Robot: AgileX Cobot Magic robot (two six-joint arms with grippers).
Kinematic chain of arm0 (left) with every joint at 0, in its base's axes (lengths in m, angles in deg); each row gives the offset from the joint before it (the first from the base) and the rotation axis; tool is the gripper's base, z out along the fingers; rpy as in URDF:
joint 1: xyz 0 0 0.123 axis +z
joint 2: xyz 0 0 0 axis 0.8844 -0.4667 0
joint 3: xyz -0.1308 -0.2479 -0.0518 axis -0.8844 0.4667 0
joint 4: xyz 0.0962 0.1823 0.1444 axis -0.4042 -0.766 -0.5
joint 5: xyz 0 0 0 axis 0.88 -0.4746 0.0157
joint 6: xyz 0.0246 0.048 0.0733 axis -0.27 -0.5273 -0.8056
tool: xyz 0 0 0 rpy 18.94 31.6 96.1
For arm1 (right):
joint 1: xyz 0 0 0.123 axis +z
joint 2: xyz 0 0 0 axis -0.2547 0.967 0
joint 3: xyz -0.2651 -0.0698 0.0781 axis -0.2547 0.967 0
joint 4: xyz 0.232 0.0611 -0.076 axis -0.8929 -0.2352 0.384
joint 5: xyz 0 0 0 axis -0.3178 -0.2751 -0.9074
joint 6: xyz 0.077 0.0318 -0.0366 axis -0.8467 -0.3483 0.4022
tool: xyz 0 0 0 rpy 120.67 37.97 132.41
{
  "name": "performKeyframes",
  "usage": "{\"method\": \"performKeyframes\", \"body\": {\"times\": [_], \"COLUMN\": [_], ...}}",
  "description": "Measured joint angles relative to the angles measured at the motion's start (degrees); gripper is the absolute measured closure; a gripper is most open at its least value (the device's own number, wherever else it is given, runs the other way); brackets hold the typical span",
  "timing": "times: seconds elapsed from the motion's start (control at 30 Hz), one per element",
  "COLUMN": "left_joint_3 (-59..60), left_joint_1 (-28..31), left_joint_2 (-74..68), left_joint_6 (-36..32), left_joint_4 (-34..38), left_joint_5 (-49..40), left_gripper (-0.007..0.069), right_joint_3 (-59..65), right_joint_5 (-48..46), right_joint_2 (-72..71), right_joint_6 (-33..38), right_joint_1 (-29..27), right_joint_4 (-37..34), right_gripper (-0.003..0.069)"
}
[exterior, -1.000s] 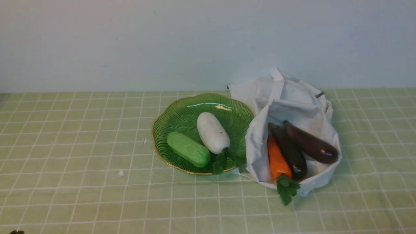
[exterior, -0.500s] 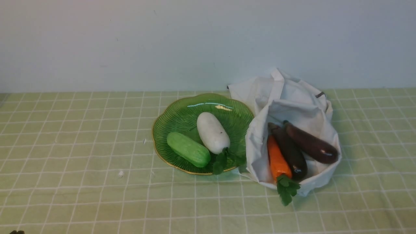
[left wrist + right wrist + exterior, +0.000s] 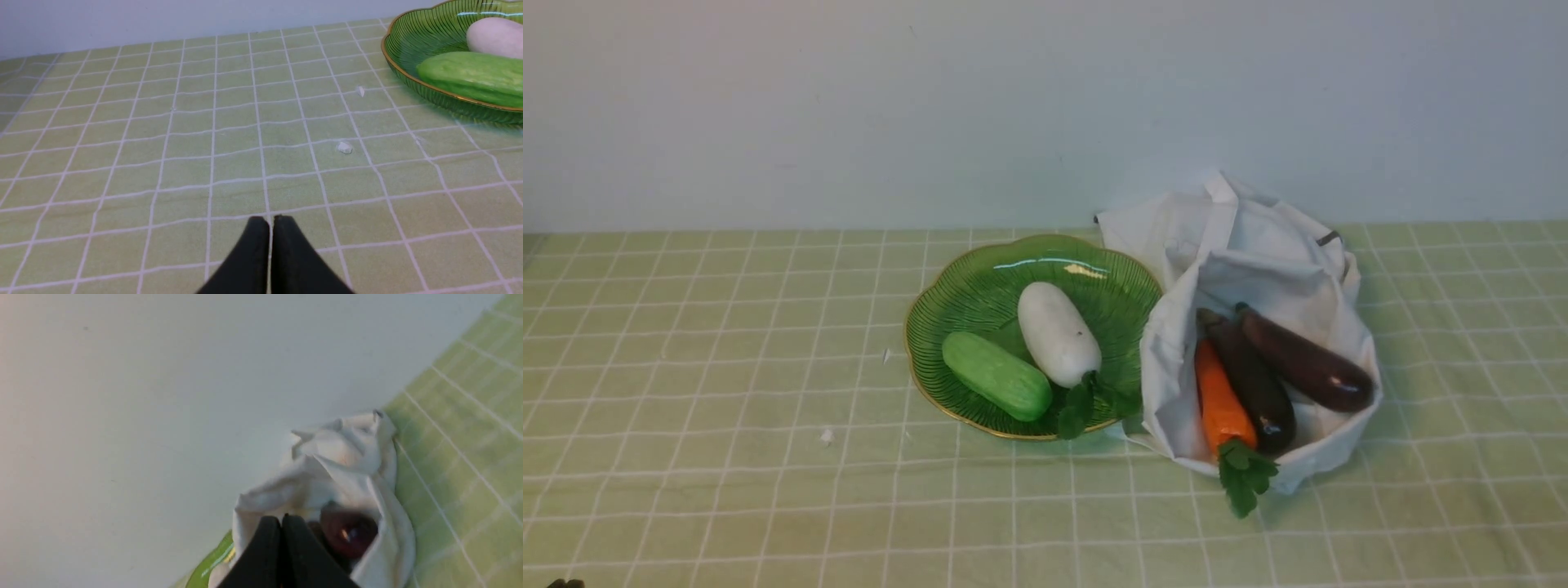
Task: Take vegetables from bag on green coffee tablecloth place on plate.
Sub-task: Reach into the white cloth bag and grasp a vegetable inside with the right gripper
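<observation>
I am holding my left gripper (image 3: pixel 270 220) with its two black fingers pressed flat together on nothing. It is hovering over bare tablecloth (image 3: pixel 163 122), well apart from the plate (image 3: pixel 408 49), off to the plate's left and on the side nearer me. My right gripper (image 3: pixel 282 518) is also pinched closed and empty. It is pointing toward the bag (image 3: pixel 339 457), on the plate's right.

I am counting one plate and one bag. The bag is lying against the plate's right edge, with its white folds touching the gold rim.

Two vegetables are lying on the plate:
- One pale green cucumber (image 3: pixel 996 376) is resting on the near-left part.
- One white radish (image 3: pixel 1058 333) is lying across the middle, with its green leaves reaching the near rim.

Three more vegetables are sitting in the open bag: two dark eggplants (image 3: pixel 1307 359) and one orange carrot (image 3: pixel 1221 404). The carrot is the closest of the three to the plate, and the eggplants are lying side by side farther to the right. The carrot's leaves are hanging over the bag's near edge.

Two small white scraps (image 3: pixel 886 355) are lying on the cloth left of the plate. One is just beside the rim, and the other is farther out and nearer me.
</observation>
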Motion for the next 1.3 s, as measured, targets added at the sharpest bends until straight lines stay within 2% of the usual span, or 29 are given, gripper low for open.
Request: {"method": "performKeyframes", "body": {"times": [0.13, 0.2, 0.43, 0.57, 0.7, 0.77, 0.8, 0.87, 1.0, 1.03, 1.17, 1.3], "left_joint_3": [0.0, 0.0, 0.0, 0.0, 0.0, 0.0, 0.0, 0.0, 0.0, 0.0, 0.0, 0.0], "left_joint_1": [0.0, 0.0, 0.0, 0.0, 0.0, 0.0, 0.0, 0.0, 0.0, 0.0, 0.0, 0.0], "left_joint_2": [0.0, 0.0, 0.0, 0.0, 0.0, 0.0, 0.0, 0.0, 0.0, 0.0, 0.0, 0.0], "left_joint_6": [0.0, 0.0, 0.0, 0.0, 0.0, 0.0, 0.0, 0.0, 0.0, 0.0, 0.0, 0.0], "left_joint_4": [0.0, 0.0, 0.0, 0.0, 0.0, 0.0, 0.0, 0.0, 0.0, 0.0, 0.0, 0.0], "left_joint_5": [0.0, 0.0, 0.0, 0.0, 0.0, 0.0, 0.0, 0.0, 0.0, 0.0, 0.0, 0.0], "left_gripper": [0.0629, 0.0629, 0.0629, 0.0629, 0.0629, 0.0629, 0.0629, 0.0629, 0.0629, 0.0629, 0.0629, 0.0629], "right_joint_3": [-8.6, -12.6, -22.1, -28.0, -34.3, -40.1, -40.5, -46.8, -52.4, -54.6, -58.4, -60.1], "right_joint_5": [0.3, -2.3, -18.6, -21.6, -21.7, -21.3, -21.3, -21.3, -22.0, -22.4, -22.2, -19.7], "right_joint_2": [6.4, 12.6, 39.8, 55.6, 66.1, 75.3, 75.9, 84.6, 92.1, 95.6, 101.5, 103.8], "right_joint_6": [10.9, 13.9, 15.9, 17.3, 22.0, 25.9, 26.0, 27.4, 27.5, 27.5, 27.4, 27.4], "right_joint_1": [0.0, 0.0, 0.0, 0.2, 3.0, 7.0, 7.0, 10.1, 10.9, 11.0, 11.0, 11.0], "right_joint_4": [2.7, 4.4, 8.6, 8.2, 6.1, 5.2, 5.2, 7.0, 10.7, 12.8, 15.9, 16.8], "right_gripper": [0.0673, 0.0673, 0.0673, 0.0665, 0.0642, 0.0596, 0.0592, 0.0527, 0.0433, 0.0379, 0.0269, 0.0204]}}
